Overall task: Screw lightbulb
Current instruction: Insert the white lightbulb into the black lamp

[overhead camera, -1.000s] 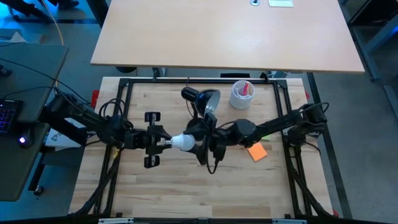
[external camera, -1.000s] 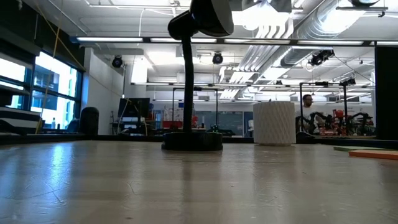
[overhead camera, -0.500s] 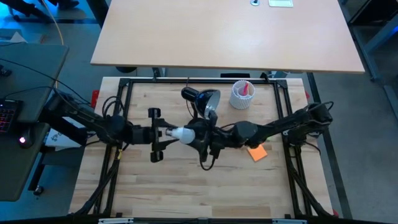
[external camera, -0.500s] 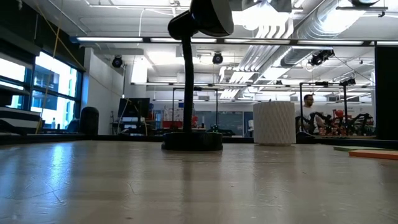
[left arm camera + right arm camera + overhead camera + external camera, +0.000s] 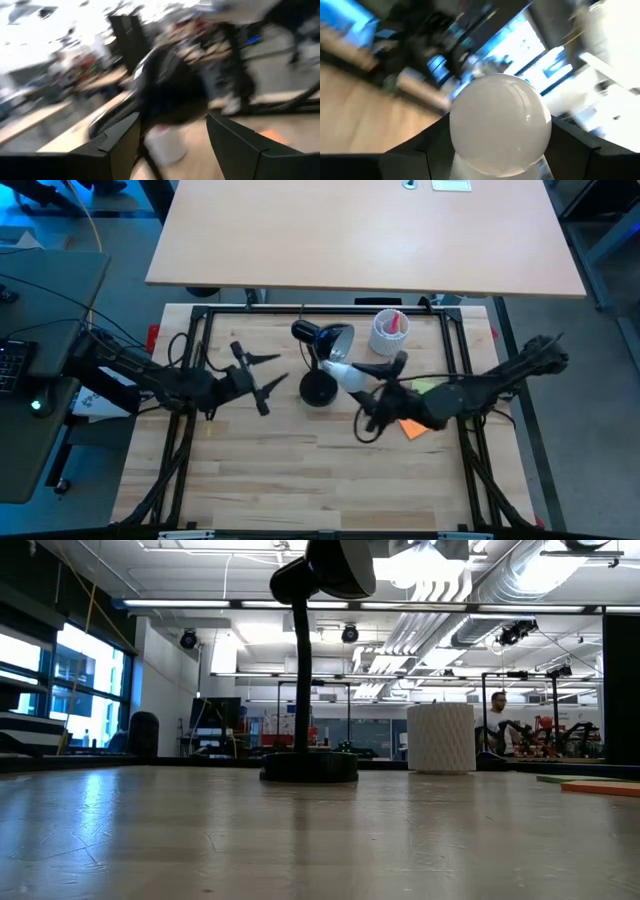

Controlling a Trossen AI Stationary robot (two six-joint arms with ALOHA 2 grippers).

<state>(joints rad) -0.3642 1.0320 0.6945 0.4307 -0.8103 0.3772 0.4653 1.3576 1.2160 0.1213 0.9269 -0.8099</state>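
My right gripper (image 5: 372, 395) pinches lightbulb (image 5: 340, 374) just beside lamp (image 5: 322, 345) head. Left gripper (image 5: 258, 370) spread, empty, apart. Align screw base square with socket before turning.

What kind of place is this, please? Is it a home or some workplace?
Probably a robotics lab or workshop, not a home. The low view shows a large hall with exposed ceiling ducts, other black work frames, and a person standing among equipment behind the table.

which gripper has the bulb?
The right gripper, clamped around the lightbulb beside the lamp. The left gripper is open, empty.
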